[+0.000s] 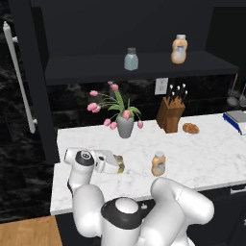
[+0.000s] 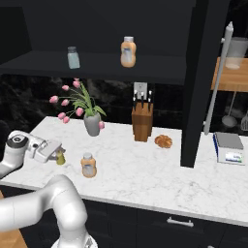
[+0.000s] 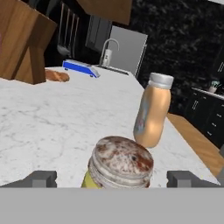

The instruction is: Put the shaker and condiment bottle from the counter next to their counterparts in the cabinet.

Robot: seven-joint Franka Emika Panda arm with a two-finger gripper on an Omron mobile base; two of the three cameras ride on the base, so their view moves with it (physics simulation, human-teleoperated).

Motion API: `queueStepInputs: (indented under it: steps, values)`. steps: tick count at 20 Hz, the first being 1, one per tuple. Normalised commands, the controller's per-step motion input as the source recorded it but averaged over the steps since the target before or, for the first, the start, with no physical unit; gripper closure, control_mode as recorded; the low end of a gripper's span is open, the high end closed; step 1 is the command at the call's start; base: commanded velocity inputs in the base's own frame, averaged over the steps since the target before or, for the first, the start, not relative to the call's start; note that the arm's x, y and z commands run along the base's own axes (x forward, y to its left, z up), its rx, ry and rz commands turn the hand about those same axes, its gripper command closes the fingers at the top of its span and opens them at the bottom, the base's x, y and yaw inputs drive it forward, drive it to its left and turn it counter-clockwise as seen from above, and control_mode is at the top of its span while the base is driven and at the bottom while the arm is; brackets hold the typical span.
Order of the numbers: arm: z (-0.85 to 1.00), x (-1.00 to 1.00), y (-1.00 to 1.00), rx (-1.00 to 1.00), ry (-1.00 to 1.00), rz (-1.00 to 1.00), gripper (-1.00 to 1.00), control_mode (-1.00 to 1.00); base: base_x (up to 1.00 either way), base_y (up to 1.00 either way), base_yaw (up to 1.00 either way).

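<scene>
The pincer (image 3: 112, 179) stood spread around the shaker (image 3: 120, 163) on the worktop (image 3: 52, 127), its tips apart from it; the bottle (image 3: 152, 111) stood near.

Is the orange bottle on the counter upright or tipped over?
Upright: the condiment bottle stands on its base on the counter, cap up.

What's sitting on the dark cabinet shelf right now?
On the dark horizontal shelf board stand a pale blue-grey shaker with a grey cap and an orange bottle with a pale cap, set apart. The shelf's back is too dark to tell.
</scene>
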Motion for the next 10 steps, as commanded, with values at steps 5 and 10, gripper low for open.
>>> queueStepInputs:
  steps: [5, 10]
  values:
    - [-0.23, 0.00, 0.00, 0.00, 0.00, 0.00, 1.00, -1.00, 0.00, 0.00, 0.00]
    - [-0.01, 0.00, 0.00, 0.00, 0.00, 0.00, 1.00, -1.00, 0.00, 0.00, 0.00]
